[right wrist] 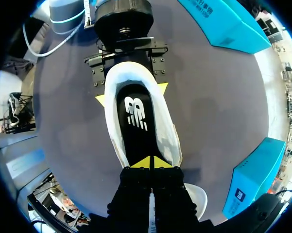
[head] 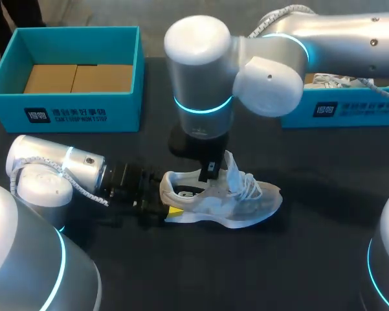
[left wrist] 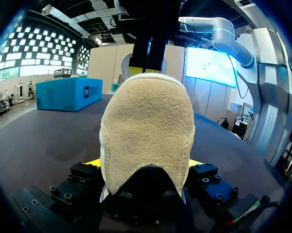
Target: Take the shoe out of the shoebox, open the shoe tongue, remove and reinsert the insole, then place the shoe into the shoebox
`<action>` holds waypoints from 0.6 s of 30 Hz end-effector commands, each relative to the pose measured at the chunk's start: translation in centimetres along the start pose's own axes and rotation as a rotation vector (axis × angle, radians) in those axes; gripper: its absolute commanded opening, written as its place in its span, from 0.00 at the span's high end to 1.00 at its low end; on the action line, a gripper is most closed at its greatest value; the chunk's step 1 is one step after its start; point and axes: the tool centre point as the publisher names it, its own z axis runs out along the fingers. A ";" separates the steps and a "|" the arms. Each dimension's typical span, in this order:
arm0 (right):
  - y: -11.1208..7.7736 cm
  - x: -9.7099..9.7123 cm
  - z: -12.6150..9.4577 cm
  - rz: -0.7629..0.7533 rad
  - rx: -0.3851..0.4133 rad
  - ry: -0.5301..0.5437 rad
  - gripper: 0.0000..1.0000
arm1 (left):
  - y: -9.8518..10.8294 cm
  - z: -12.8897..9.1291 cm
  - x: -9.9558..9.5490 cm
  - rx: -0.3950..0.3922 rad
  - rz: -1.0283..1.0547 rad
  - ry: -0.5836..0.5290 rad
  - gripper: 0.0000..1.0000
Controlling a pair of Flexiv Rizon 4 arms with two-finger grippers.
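Two grippers meet on the white shoe [head: 223,201], which lies midway on the table [head: 323,259], toe toward 3 o'clock, well apart from the open blue shoebox [head: 65,110] at 10 o'clock. The left gripper [right wrist: 131,94], from 9 o'clock, is clamped on the heel [left wrist: 146,136], one yellow tip each side. The right gripper [right wrist: 150,162] hangs from 12 o'clock into the shoe's mouth at the front of the black insole [right wrist: 136,121], tips pressed together, and I cannot tell whether they pinch anything.
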 end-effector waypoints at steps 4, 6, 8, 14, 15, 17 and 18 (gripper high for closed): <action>0.0 0.0 0.1 0.000 0.001 -0.001 1.00 | 0.3 0.2 -0.1 0.001 0.000 0.000 1.00; 0.0 0.0 0.1 0.000 0.001 -0.001 1.00 | 0.3 0.2 -0.1 0.001 0.000 0.000 1.00; 0.2 -0.1 0.4 -0.013 0.001 -0.004 1.00 | 0.3 0.2 -0.1 0.001 0.000 0.000 1.00; 0.9 -0.2 2.5 -0.069 0.026 0.028 1.00 | 0.3 0.2 -0.1 0.001 0.000 0.000 1.00; 1.0 -0.2 2.9 -0.072 0.025 0.035 1.00 | 0.3 0.2 -0.1 0.001 0.000 0.000 1.00; 1.2 -0.2 3.4 -0.078 0.024 0.045 1.00 | 0.3 0.2 -0.1 0.001 0.000 0.000 1.00; 1.3 -0.3 3.8 -0.079 0.022 0.050 1.00 | 0.3 0.2 -0.1 0.001 0.000 0.000 1.00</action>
